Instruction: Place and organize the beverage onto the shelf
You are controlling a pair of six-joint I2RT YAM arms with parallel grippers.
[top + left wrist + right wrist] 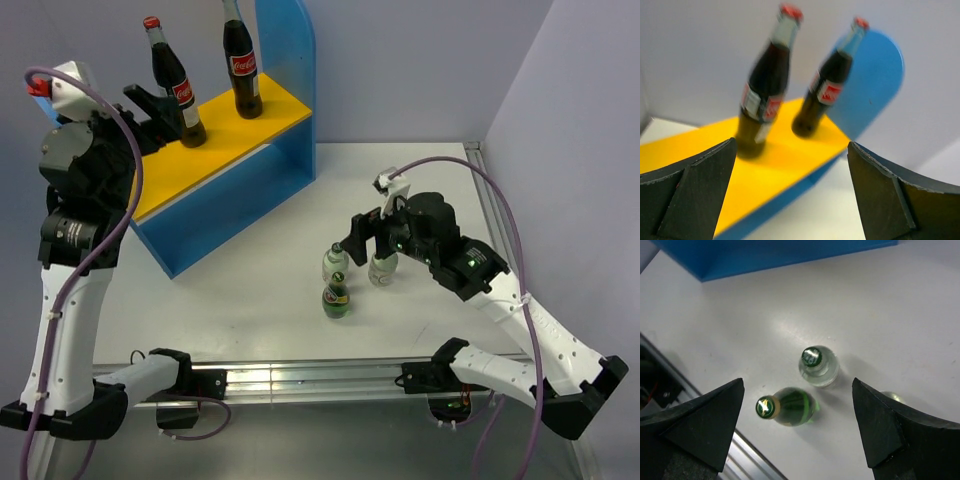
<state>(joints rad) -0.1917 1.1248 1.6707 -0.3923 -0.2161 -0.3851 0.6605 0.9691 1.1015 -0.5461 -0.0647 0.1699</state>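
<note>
Hovering with the right gripper [798,385] spread wide just above the upright clear bottle [818,366] (left gripper [792,150], also spread, far off at the shelf [790,175]).

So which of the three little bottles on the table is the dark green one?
The front small bottle, closest to the table's near edge. Its glass is dark green; the left bottle and right bottle behind it are clear.

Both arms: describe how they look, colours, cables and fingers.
The left arm and right arm have white links and black joint housings. A purple cable loops along each. The left gripper and right gripper are black, with wedge-shaped fingers.
</note>
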